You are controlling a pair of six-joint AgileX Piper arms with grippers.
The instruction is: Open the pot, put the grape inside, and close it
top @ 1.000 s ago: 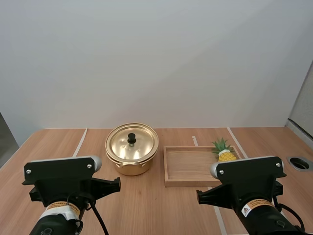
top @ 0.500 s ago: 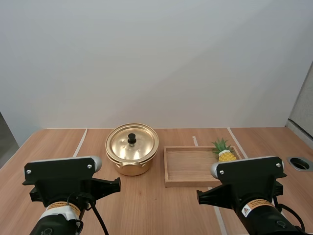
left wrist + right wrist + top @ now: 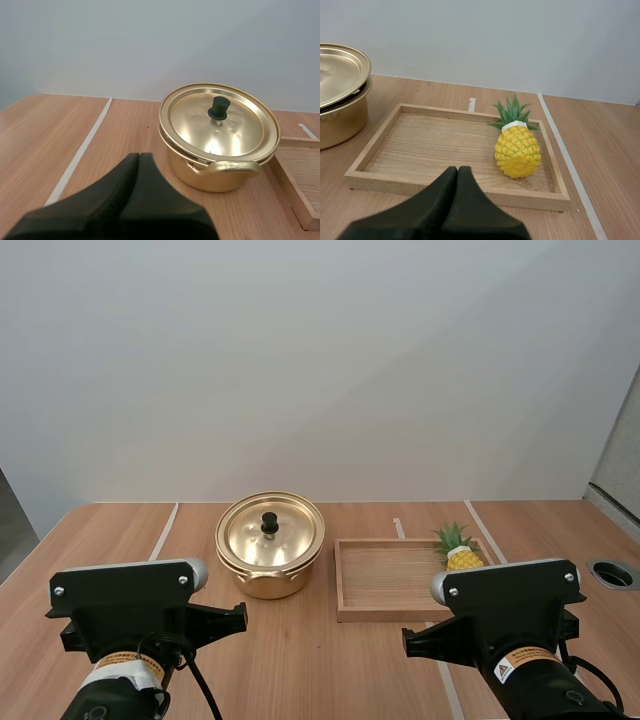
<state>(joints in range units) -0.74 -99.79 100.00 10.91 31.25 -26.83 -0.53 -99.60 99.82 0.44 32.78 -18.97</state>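
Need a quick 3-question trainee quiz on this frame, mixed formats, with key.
1. True or false: the lid is on the pot.
2. Fill in: the fruit in the wooden tray is a ____.
3. Pick one. The left gripper and right gripper are: A) both shut on nothing; B) both open; C) one shut on the lid.
Key: 1 true; 2 pineapple; 3 A.
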